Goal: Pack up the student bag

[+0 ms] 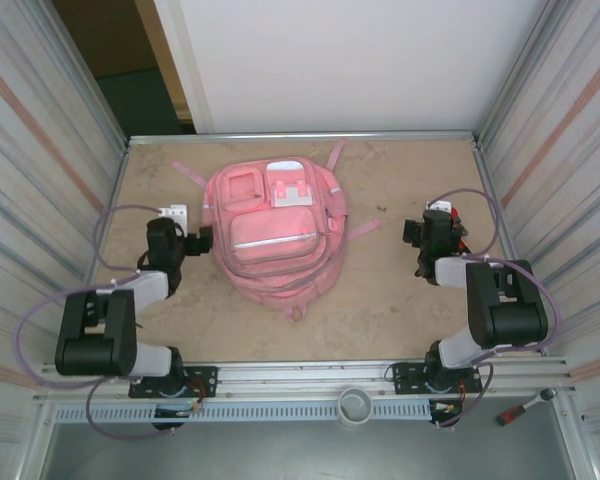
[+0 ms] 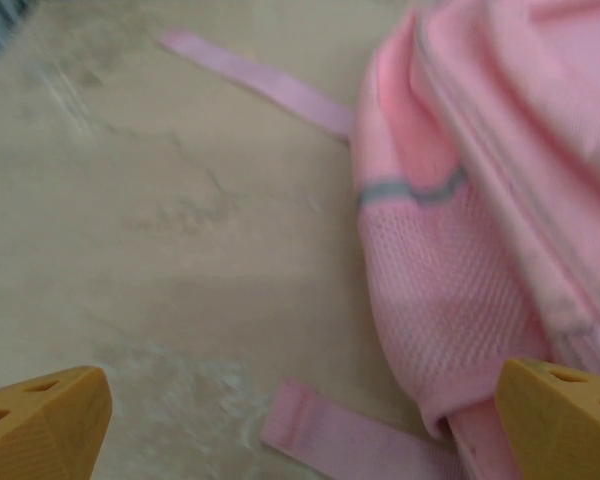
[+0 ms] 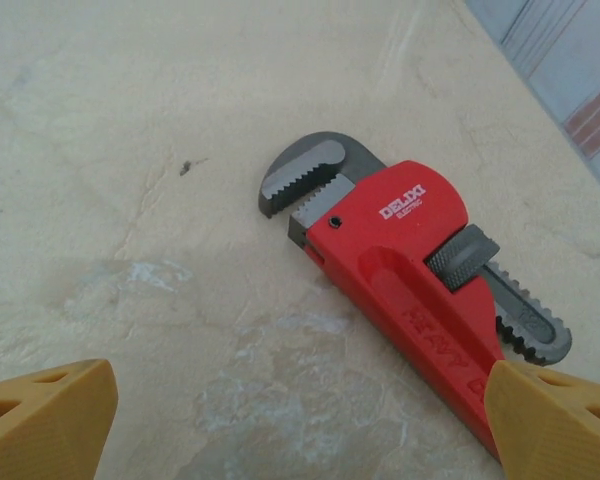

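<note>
Student bag (image 2: 450, 300) cut off by top and right edges in left wrist view, worktop (image 2: 90, 110) blurred toward the far corner; pink bag strap runs off the bottom edge; small white thing (image 1: 173, 212) left of the bag too small to tell.

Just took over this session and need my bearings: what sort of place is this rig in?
Probably a lab test cell for robot trials: panelled walls box in the table, an aluminium rail runs along its near edge, and the student bag and a red pipe wrench lie like props.
</note>
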